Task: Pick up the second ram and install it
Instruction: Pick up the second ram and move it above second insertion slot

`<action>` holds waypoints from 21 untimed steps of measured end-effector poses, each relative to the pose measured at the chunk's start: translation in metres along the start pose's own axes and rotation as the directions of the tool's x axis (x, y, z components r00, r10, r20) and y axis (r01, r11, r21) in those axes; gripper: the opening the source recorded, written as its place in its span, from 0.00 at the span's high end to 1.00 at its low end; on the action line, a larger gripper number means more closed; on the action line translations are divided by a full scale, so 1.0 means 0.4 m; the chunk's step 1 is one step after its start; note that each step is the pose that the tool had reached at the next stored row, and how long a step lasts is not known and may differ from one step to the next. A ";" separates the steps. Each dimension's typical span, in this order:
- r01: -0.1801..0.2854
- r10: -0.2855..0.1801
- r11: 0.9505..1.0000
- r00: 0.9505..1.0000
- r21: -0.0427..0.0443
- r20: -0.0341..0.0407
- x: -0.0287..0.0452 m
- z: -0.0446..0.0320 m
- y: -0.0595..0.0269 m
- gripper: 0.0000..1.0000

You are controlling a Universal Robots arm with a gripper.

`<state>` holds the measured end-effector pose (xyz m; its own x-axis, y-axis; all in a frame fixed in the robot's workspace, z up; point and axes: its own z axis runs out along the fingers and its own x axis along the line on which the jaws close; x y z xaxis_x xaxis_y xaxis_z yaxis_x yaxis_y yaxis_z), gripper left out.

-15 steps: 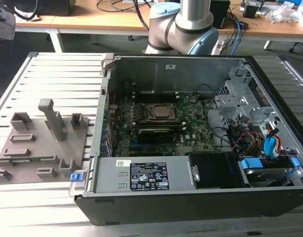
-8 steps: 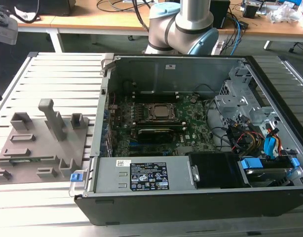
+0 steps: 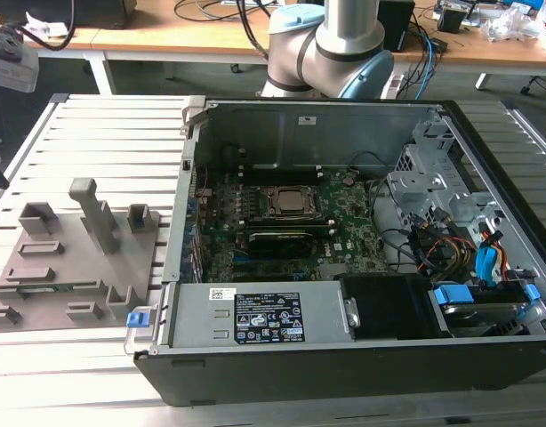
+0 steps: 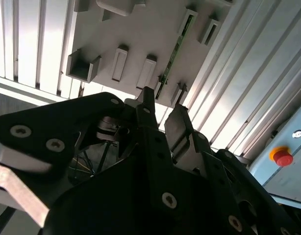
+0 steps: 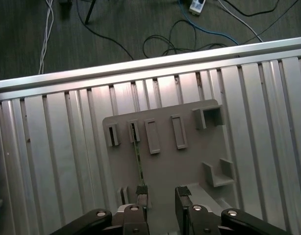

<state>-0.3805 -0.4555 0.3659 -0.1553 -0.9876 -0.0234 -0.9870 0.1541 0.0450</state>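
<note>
Hovering over the grey holder plate point(image 5: 189, 161) with the gripper point(image 5: 160, 198) released, fingers point(image 5: 138, 195) parted and clasping nothing. Just beside one fingertip, standing on edge in its slot: the second ram point(image 5: 138, 156), reaching toward the pocket row at the plate's edge nearest the table rim. Farther off, beside the plate on the slatted table point(image 3: 104, 124), an open computer case point(image 3: 344, 374) with its motherboard point(image 3: 344, 213) exposed.

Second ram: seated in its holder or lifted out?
In its holder. In both wrist views the second ram stands on edge, slotted into the grey holder plate; the open claw holds nothing.
</note>
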 end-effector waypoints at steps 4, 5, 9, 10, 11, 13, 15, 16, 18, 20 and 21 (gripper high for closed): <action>0.001 -0.001 1.000 1.000 0.000 0.000 0.000 0.013 -0.001 0.64; 0.001 -0.001 1.000 1.000 0.000 0.000 0.000 0.016 -0.001 0.64; 0.003 -0.003 1.000 1.000 0.000 0.000 0.001 0.029 -0.001 0.64; 0.004 -0.004 1.000 1.000 0.000 0.000 0.001 0.034 -0.002 0.64; 0.004 -0.004 1.000 1.000 0.000 0.000 0.001 0.038 -0.002 0.64; 0.005 -0.005 1.000 1.000 0.000 0.000 0.001 0.046 -0.002 0.64; 0.006 -0.006 1.000 1.000 0.000 0.000 0.001 0.052 -0.002 0.64; 0.006 -0.006 1.000 1.000 0.000 0.000 0.001 0.057 -0.003 0.64; 0.007 -0.007 1.000 1.000 0.000 0.000 0.002 0.062 -0.003 0.64; 0.008 -0.008 1.000 1.000 0.000 0.000 0.002 0.067 -0.003 0.64; 0.008 -0.008 1.000 1.000 0.000 0.000 0.002 0.069 -0.003 0.64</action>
<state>-0.3805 -0.4555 0.3383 -0.1476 -0.9888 -0.0234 -0.9882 0.1465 0.0450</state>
